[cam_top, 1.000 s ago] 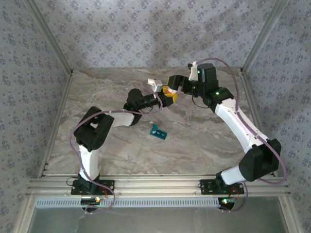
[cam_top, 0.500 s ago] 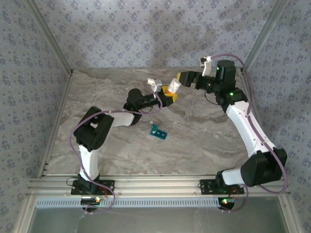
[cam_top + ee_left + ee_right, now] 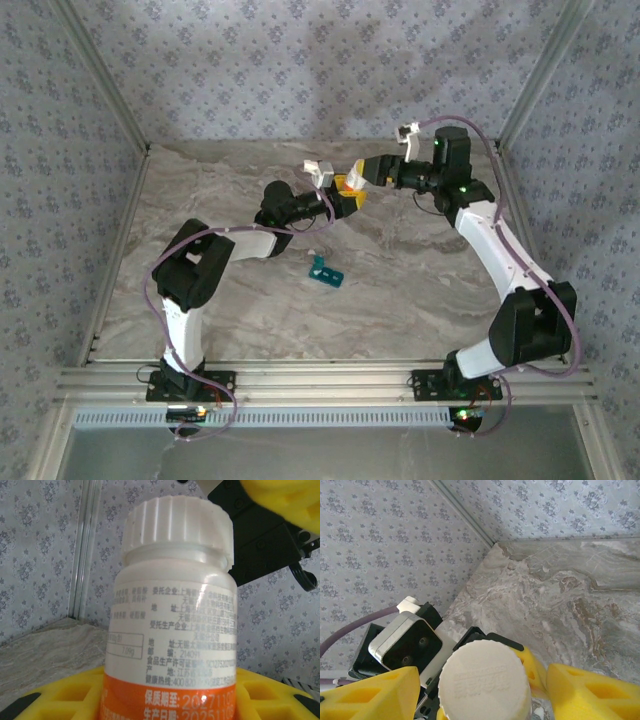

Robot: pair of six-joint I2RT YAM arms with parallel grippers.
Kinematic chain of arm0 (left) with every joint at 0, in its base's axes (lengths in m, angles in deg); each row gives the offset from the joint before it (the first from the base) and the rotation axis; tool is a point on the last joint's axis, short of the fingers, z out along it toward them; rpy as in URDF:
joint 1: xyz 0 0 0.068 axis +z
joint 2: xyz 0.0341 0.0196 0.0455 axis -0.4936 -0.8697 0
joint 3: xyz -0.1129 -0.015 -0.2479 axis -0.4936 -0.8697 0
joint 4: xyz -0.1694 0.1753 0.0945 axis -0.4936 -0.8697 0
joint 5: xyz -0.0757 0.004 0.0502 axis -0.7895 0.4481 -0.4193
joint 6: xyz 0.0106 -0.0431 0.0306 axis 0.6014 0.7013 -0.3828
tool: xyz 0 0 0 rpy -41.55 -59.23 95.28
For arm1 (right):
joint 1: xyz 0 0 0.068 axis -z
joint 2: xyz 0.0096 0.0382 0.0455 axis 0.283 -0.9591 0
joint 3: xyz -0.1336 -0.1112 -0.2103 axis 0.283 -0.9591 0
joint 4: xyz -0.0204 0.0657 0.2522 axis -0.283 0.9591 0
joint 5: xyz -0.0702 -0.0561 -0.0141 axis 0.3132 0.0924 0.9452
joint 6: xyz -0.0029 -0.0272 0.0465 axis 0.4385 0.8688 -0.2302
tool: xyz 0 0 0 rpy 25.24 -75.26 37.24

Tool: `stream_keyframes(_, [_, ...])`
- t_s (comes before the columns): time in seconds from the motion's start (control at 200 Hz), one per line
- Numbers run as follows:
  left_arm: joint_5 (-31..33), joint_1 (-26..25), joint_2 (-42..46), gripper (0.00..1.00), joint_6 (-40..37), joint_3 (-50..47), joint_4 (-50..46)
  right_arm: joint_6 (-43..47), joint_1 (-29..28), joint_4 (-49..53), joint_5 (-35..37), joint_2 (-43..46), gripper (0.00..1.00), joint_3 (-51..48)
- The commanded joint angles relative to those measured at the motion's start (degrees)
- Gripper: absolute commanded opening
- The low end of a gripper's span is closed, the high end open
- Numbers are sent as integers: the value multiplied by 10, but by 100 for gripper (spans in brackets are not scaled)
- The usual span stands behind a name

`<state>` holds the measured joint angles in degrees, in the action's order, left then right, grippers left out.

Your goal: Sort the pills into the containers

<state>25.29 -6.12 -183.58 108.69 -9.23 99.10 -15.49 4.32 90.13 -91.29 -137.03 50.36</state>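
- Over the marble table (image 3: 420, 290), the left gripper (image 3: 347, 195) pinches a white bottle (image 3: 172, 630) by its orange-banded lower body, holding it upright in the air.
- The right gripper (image 3: 485, 675) straddles the bottle's ribbed cap (image 3: 177, 522), its yellow fingers (image 3: 375, 695) spread with a gap on either side.
- The containers (image 3: 326, 271), a small teal strip, lie on the table below the bottle and nearer the arm bases, well apart from it and from both grippers.
- The strip looks light, stiff and thin-walled, likely to skate on the smooth stone. A hold across its long sides looks best, pressing down while pills go in, since its hinged lids look delicate.
- From above the strip is too small to tell which lids stand open or whether any compartment is filled.
- No pills can be made out. The bottle's opaque wall hides its contents, and its base is cut off in the left wrist view.
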Motion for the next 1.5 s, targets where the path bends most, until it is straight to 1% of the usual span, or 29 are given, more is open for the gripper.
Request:
stream_keyframes(0.0, [-5, -3, 0, 0, 7, 19, 25, 2, -5, -14, -18, -8, 68, 15])
stream_keyframes(0.07, [-5, -3, 0, 0, 7, 20, 25, 3, -7, -12, -17, -9, 65, 15])
stream_keyframes(0.11, [-5, -4, 0, 0, 6, 19, 25, 4, -8, -10, -16, -10, 61, 14])
stream_keyframes(0.195, [-5, -4, 0, 0, 7, 19, 25, 3, -9, -8, -15, -11, 50, 13])
stream_keyframes(0.245, [-5, -4, 0, 0, 7, 20, 25, 3, -11, -5, -12, -11, 45, 14])
stream_keyframes(0.34, [-5, -4, 0, 0, 7, 19, 24, 6, -17, 12, 5, -10, 41, 15])
stream_keyframes(0.435, [-5, -4, 0, 0, 7, 19, 23, 3, -29, 41, 44, -12, 38, 19])
stream_keyframes(0.585, [-5, -4, 0, 0, 6, 19, 22, -21, -61, 76, 134, -9, 38, 15])
stream_keyframes(0.715, [-4, -4, 0, 0, 6, 19, 20, -19, -100, 113, 207, -9, 38, 28])
stream_keyframes(0.865, [-4, -6, -2, 0, 5, 21, 17, -39, -121, 132, 251, -15, 38, 30])
stream_keyframes(1.144, [-4, -7, -2, 0, 0, 23, 12, -48, -124, 124, 256, -13, 39, 23])
stream_keyframes(1.274, [0, -7, -2, 0, -1, 23, 11, -47, -117, 131, 243, -6, 40, 30])
stream_keyframes(1.379, [2, -8, -1, 0, -1, 23, 11, -48, -102, 132, 230, 0, 44, 38])
stream_keyframes(1.494, [4, -7, -3, 0, -2, 23, 12, -51, -83, 132, 207, 9, 55, 52])
